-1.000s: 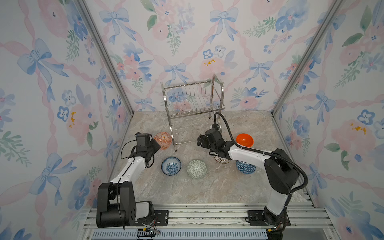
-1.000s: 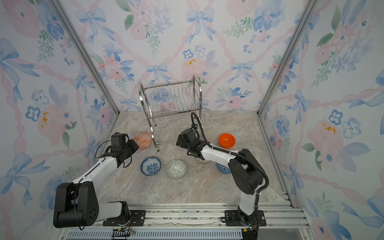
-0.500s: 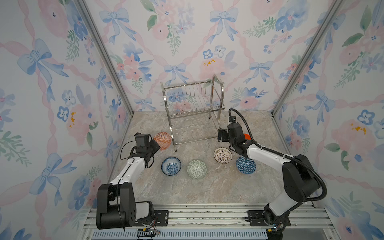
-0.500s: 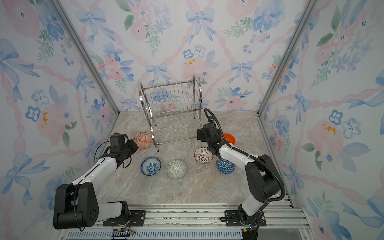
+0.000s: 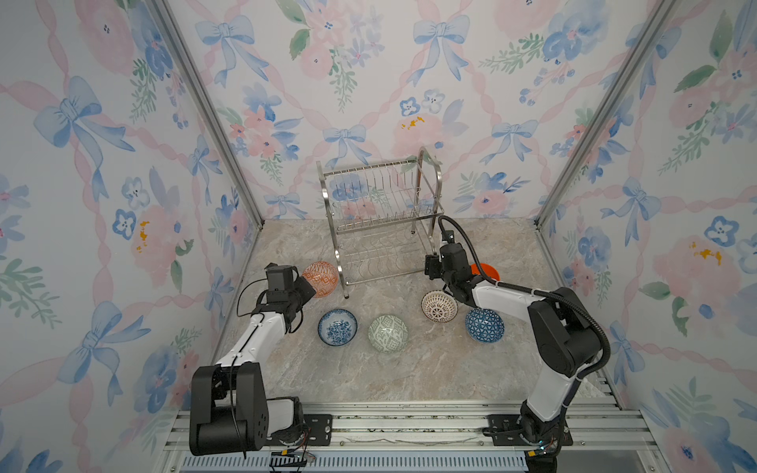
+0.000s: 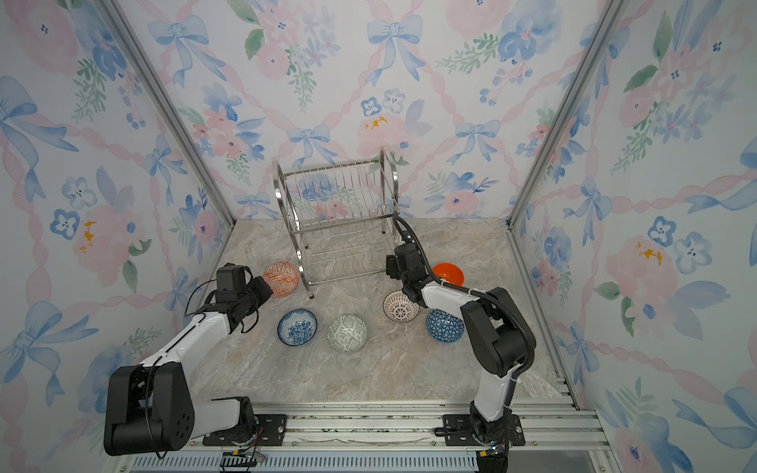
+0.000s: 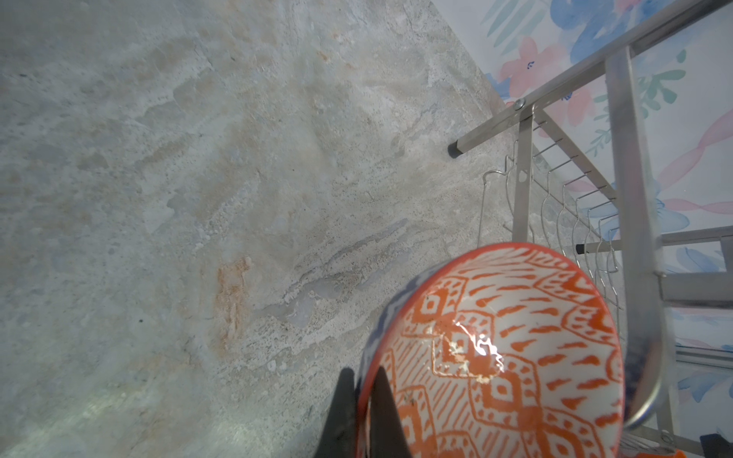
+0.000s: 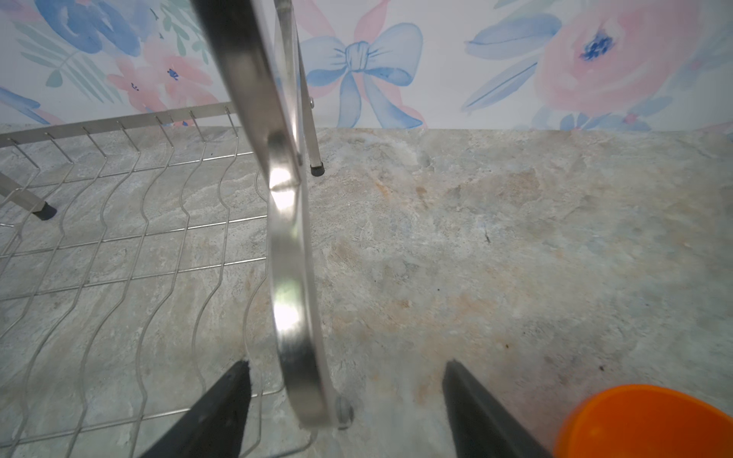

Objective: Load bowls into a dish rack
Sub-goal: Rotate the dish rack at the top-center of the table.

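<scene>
Floral walls (image 5: 368,82) enclose marbled tabletop (image 5: 409,368).

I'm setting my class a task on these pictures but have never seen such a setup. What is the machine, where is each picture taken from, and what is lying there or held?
It is a robot with two arms, each ending in a two-fingered pincer. Two pictures look down on the whole scene from above; the other two come from a camera on each wrist. On the marbled table stand an empty wire dish rack and five bowls: blue floral, green-grey, white lattice, blue triangle, plain orange. The left pincer is shut on the rim of a sixth, red-orange patterned bowl beside the rack. The right pincer is open, its fingers either side of the rack's side frame, holding nothing.
</scene>
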